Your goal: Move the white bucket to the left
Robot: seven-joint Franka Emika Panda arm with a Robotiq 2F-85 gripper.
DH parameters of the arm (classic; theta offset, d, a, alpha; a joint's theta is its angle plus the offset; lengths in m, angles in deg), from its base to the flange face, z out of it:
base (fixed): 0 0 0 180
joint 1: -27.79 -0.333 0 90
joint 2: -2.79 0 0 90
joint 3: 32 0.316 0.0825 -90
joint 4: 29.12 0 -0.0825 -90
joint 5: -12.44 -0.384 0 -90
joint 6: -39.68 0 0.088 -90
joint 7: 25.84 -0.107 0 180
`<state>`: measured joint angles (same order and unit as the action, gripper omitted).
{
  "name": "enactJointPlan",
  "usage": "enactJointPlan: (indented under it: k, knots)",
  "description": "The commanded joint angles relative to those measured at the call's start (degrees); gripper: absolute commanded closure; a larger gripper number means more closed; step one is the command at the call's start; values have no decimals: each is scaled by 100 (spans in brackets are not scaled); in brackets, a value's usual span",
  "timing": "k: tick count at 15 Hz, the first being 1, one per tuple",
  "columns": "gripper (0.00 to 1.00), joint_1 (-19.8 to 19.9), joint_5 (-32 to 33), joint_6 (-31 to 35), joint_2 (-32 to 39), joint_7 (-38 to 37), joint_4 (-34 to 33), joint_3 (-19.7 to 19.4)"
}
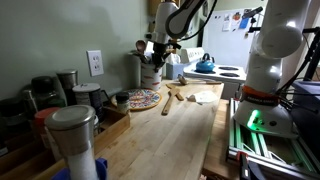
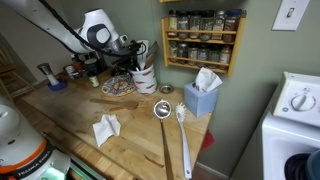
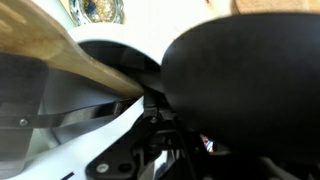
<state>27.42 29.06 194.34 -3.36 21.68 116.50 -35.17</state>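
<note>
Steel canister [image 1: 73, 135], wooden countertop [image 1: 170, 140], white bucket [image 1: 151, 73] by green wall [image 1: 60, 30].

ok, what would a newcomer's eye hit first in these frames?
The gripper sits right at the white bucket on the wooden counter, among its utensils. The wrist view is filled by a wooden handle and a black utensil head. A steel canister looms in the foreground of an exterior view.
</note>
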Motion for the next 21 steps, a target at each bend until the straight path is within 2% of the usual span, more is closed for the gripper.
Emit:
enactJointPlan:
  k: [1, 13, 21]
  knots:
    - [96, 56, 246, 243, -740, 2, 506, 25]
    - [96, 152, 676, 451, -1741, -214, 1241, 55]
    - [96, -57, 602, 137, -2215, -145, 1179, 176]
